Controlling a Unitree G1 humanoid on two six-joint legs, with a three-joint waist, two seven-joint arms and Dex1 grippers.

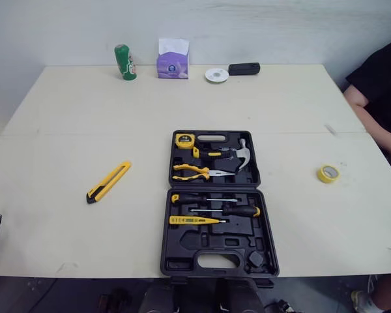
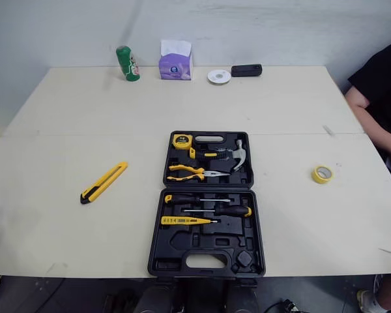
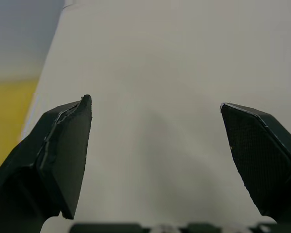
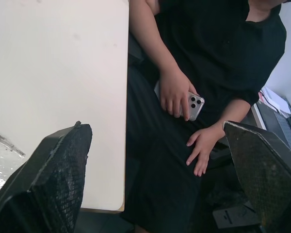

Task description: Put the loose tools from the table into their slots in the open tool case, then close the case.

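**Open tool case with two items loose on the tabletop; both pincers spread wide**

We see the black tool case [image 1: 182,261] lying open and flat at the middle of the pale tabletop [image 1: 72,117], its carrying handle toward the near edge. The far half holds a yellow tape measure [image 1: 184,139], a hammer [image 1: 238,155] and yellow-handled pliers [image 1: 195,172]. The near half holds two screwdrivers [image 1: 221,210] and a yellow tester [image 1: 195,220], and several moulded slots there stand unfilled.

Outside the case we note a yellow-and-black utility knife [image 1: 109,182] at 9 o'clock from it, well apart and lying aslant. A yellow tape roll [image 1: 328,173] lies flat at 3 o'clock, also well apart.

Along the far edge, from 11 to 1 o'clock, stand a green can [image 1: 124,62] and a purple tissue box [image 1: 173,60]. Beside them lie a white disc [image 1: 216,75] and a small black object [image 1: 244,68] that we cannot identify.

The left pincer [image 3: 155,102] is spread wide with nothing between its fingers, over bare tabletop. The right pincer [image 4: 153,125] is likewise wide and unladen, poised past the tabletop's edge. Beyond it sits a person in black [image 4: 223,43], whose hand [image 4: 174,92] holds a phone [image 4: 195,106].
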